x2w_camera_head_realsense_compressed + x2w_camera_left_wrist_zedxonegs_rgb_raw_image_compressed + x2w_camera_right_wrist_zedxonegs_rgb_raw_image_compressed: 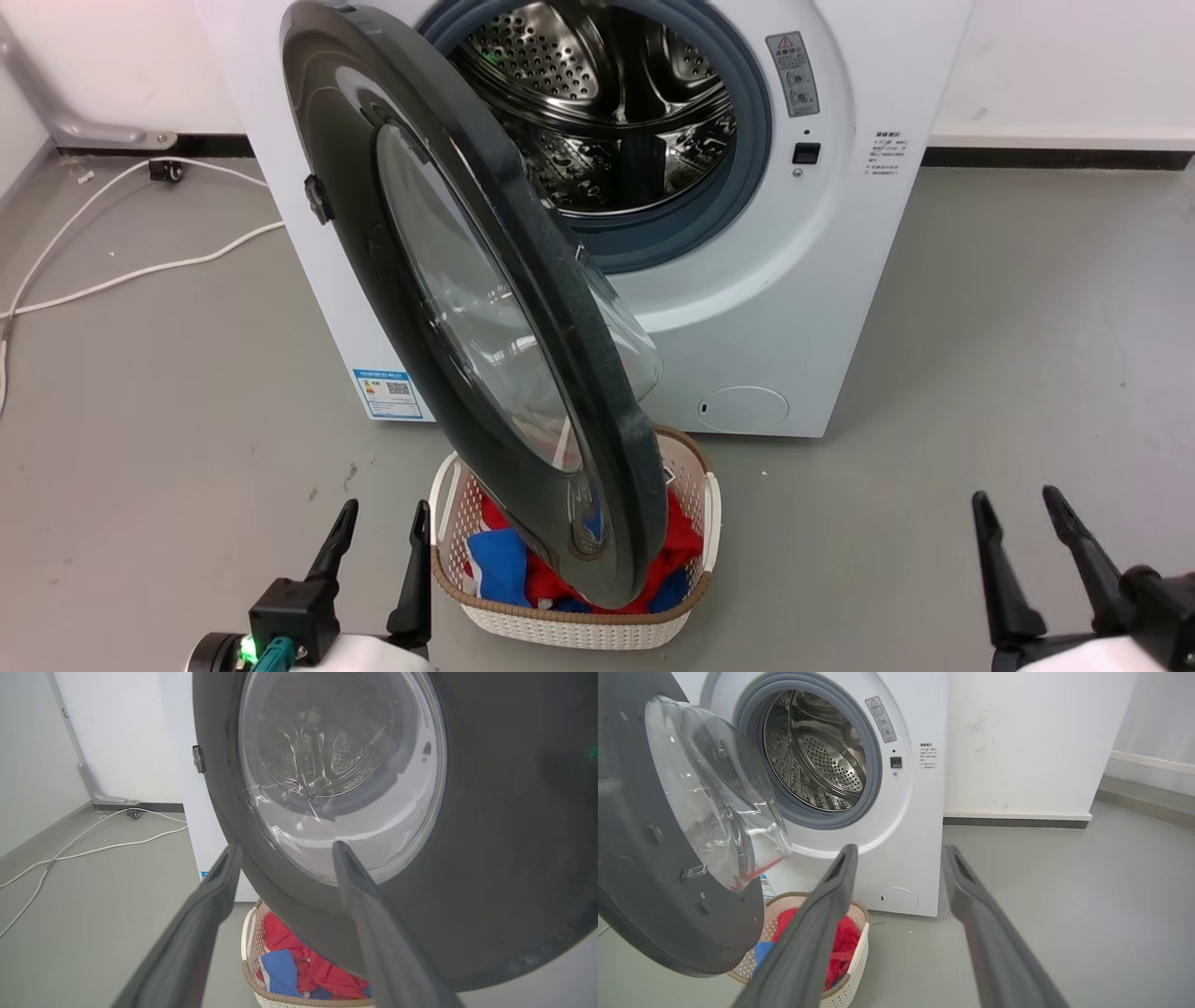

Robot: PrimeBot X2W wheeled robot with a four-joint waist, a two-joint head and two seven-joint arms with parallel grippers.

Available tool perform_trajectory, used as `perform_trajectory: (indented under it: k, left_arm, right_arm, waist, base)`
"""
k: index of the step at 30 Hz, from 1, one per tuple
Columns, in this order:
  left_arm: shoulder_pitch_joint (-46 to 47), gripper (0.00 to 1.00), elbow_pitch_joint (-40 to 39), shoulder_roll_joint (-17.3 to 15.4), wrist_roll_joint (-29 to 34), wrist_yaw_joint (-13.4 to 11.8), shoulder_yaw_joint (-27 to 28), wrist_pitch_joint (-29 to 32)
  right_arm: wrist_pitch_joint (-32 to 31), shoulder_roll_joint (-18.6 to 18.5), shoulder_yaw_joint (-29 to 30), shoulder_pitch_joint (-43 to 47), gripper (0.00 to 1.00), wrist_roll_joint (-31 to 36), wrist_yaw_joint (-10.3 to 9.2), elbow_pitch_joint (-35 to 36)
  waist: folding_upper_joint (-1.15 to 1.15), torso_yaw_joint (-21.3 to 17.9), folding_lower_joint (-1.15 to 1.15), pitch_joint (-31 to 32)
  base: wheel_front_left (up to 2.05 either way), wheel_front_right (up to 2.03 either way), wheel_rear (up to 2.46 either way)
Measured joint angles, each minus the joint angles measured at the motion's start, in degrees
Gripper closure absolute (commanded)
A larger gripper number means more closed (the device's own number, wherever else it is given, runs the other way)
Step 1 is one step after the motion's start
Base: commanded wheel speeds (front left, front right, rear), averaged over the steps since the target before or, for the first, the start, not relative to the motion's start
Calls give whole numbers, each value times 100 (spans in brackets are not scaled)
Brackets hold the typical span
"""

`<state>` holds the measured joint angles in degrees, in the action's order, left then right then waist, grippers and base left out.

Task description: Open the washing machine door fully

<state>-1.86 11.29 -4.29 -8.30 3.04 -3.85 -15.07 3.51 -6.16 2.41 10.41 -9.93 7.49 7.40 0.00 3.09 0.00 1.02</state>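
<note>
Washing machine door (476,308): stood half open above the laundry basket (579,630). Left end effector (386,509), right end effector (1015,495): both spread, empty, short of it. Risk: a push could skid off the glossy rim.

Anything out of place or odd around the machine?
Nothing spilled or damaged. The laundry basket sits on the floor directly under the part-open washing machine door; I cannot tell if the door's lower edge clears it. The left gripper and right gripper are open.
</note>
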Motion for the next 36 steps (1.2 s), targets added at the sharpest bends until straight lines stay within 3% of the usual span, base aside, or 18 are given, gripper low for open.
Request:
perform_trajectory:
  k: [26, 27, 28, 29, 30, 36]
  left_arm:
    - [-129, 0, 75, -51, 56, 63, 107, 0]
    - [-129, 23, 93, -49, 56, 67, 109, 0]
    - [-125, 53, 109, -49, 55, 68, 108, 0]
    - [-112, 69, 122, -48, 52, 68, 104, 0]
    - [-98, 100, 125, -48, 51, 68, 108, 0]
    - [-5, 100, 90, -45, 49, 58, 113, 0]
  right_arm:
    - [-133, 270, 24, 464, 0, 392, 1, 325]
    - [-133, 272, 21, 464, 0, 401, 1, 332]
    - [-134, 274, 18, 464, 0, 405, 1, 338]
    - [-135, 276, 13, 463, 0, 407, 1, 342]
    - [-138, 278, 4, 463, 0, 416, 1, 346]
    - [-187, 286, 8, 453, 0, 466, 0, 348]
  waist:
    - [0, -135, 0, 240]
    - [0, -137, 0, 238]
    - [0, -138, 0, 235]
    - [0, -138, 0, 232]
    - [0, -138, 0, 230]
    - [0, -141, 0, 211]
  base:
    - [0, 0, 0]
    - [0, 0, 0]
    - [0, 0, 0]
    - [0, 0, 0]
    - [0, 0, 0]
    - [0, 0, 0]
